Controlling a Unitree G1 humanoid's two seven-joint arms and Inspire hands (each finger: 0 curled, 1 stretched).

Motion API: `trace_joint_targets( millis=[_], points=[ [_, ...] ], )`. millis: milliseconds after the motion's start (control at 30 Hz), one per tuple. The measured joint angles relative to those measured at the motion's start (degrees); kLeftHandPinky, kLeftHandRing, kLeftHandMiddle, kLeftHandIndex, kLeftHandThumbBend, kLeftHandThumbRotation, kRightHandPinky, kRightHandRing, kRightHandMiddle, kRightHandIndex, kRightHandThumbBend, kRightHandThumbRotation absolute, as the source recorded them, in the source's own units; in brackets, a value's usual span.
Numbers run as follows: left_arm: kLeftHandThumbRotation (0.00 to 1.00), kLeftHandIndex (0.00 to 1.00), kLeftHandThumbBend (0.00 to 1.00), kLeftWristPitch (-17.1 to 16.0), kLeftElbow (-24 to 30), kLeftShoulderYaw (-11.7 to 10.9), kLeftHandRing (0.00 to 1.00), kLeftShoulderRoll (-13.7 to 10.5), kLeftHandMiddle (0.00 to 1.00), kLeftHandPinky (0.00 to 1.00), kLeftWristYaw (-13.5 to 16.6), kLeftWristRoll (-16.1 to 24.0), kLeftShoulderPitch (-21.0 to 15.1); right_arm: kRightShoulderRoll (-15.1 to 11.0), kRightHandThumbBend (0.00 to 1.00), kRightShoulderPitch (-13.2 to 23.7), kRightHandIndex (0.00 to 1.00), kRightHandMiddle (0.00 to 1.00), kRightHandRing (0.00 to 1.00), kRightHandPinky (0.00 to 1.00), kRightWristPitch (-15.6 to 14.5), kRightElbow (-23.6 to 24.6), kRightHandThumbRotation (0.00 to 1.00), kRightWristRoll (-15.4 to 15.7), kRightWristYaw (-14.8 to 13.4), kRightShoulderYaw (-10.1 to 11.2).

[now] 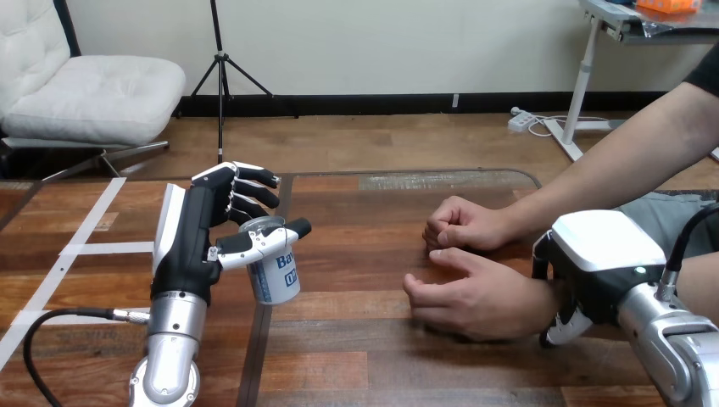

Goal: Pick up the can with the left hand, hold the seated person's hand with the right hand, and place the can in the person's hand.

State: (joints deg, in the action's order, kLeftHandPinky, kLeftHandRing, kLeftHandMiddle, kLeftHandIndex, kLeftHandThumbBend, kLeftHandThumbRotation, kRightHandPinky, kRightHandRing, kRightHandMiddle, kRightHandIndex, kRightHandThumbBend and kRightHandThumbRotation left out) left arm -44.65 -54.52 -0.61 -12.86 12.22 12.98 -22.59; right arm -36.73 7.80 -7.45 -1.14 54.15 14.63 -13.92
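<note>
Closest to the camera, the right arm's silver forearm (pixel 670 356) is seen at the lower right; the right hand (pixel 598 254) is set on the wrist of the person's hand nearer the camera (pixel 466 297), and its fingers (pixel 561 329) appear to be curled round that wrist from below; that hand is laid palm down on the table (pixel 381 356) with its fingers bent, and the person's farther hand (pixel 462 225) is closed in a fist just beyond it.

The can (pixel 275 275) is found at the left, well apart from both of the person's hands; it is pinched by the left hand (pixel 199 246), with the thumb laid across its front and the fingers curled over its top and far side; it is tilted a little, and whether its base is clear of the table cannot be told.

Several faults may be expected from here; the can could be let slip or turned further in so narrow a pinch, since little of its wall is covered; no open palm is offered, so a can released over the knuckles would likely be dropped and rolled; the farther fist could be struck if the can is carried across too low; the wrist could be strained if it is turned too sharply.
</note>
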Motion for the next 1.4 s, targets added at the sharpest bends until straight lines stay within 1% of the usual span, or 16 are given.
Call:
trace_joint_targets(
  millis=[133, 367, 567, 767, 967, 1167, 1400],
  points=[
    [0.03, 0.54, 0.76, 0.2, 0.0, 0.1, 0.41, 0.1, 0.5, 0.35, -0.1, 0.0, 0.0, 0.0, 0.81, 0.0, 0.47, 0.45, 0.37, 0.28, 0.0, 0.6, 0.0, 0.0, 0.0, 0.3],
    [0.04, 0.54, 0.75, 0.5, 0.0, 0.6, 0.4, 0.5, 0.49, 0.35, -0.6, 0.4, -0.1, 0.0, 0.8, -0.1, 0.48, 0.46, 0.37, 0.28, 0.0, 2.2, 0.0, 0.3, 0.0, 0.4],
    [0.05, 0.54, 0.75, 1.3, 0.3, 1.5, 0.4, 0.9, 0.49, 0.34, -0.8, 1.1, -0.2, 0.0, 0.8, -0.5, 0.48, 0.45, 0.36, 0.28, -0.1, 4.3, 0.0, 0.2, 0.3, 0.6],
    [0.05, 0.54, 0.74, 1.9, 0.4, 2.3, 0.4, 2.1, 0.5, 0.35, -1.1, 1.4, -0.4, 0.0, 0.82, -0.6, 0.48, 0.44, 0.36, 0.28, -0.2, 6.3, 0.0, 0.3, 0.7, 0.8],
    [0.04, 0.54, 0.74, 1.9, 0.6, 2.9, 0.4, 3.3, 0.5, 0.35, -2.0, 1.4, -0.7, 0.0, 0.83, -0.6, 0.48, 0.42, 0.34, 0.26, -0.2, 8.2, 0.0, 0.2, 1.2, 1.0],
    [0.04, 0.54, 0.75, 1.9, 0.6, 3.2, 0.41, 4.6, 0.5, 0.35, -3.0, 1.4, -1.1, 0.0, 0.84, -0.6, 0.49, 0.41, 0.32, 0.25, -0.3, 10.1, 0.0, 0.3, 2.1, 1.2],
    [0.05, 0.53, 0.75, 1.9, 0.6, 4.4, 0.4, 5.5, 0.5, 0.35, -3.1, 1.8, -1.9, 0.0, 0.86, -0.6, 0.49, 0.41, 0.32, 0.24, -0.6, 11.8, 0.0, 0.7, 3.3, 1.3]
  ],
)
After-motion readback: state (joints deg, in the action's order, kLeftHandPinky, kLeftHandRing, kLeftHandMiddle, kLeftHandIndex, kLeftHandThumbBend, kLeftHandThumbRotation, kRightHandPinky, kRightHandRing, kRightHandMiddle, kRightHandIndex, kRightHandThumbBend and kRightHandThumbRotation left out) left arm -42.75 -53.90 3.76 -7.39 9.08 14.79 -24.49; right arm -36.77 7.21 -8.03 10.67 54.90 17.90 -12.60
